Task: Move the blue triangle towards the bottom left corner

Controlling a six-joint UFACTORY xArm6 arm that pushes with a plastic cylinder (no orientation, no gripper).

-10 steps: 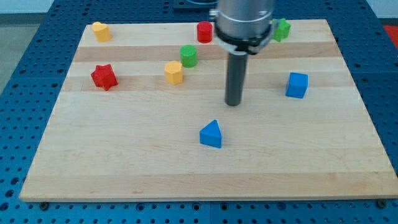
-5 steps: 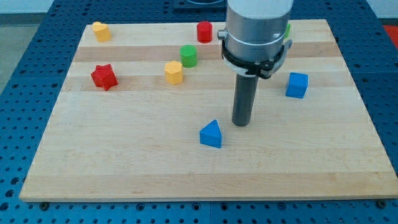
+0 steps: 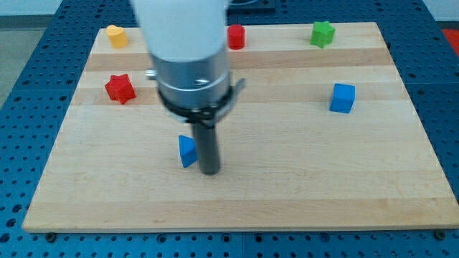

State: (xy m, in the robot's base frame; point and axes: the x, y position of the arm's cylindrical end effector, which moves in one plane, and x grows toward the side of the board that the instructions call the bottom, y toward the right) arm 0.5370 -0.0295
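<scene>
The blue triangle [image 3: 187,151] lies on the wooden board [image 3: 323,172], left of the middle and toward the view's bottom. My tip [image 3: 209,172] rests on the board right against the triangle's right side, partly hiding it. The arm's grey body rises above it and hides the board behind it.
A red star [image 3: 120,88] sits at the left. A yellow block [image 3: 116,35] is at the top left. A red cylinder [image 3: 236,36] is at the top middle, a green star [image 3: 323,33] at the top right, a blue cube [image 3: 343,97] at the right.
My tip has swept to the view's left and down, pushing the blue triangle leftward. The arm now hides the green cylinder and the second yellow block; the green star has come into view.
</scene>
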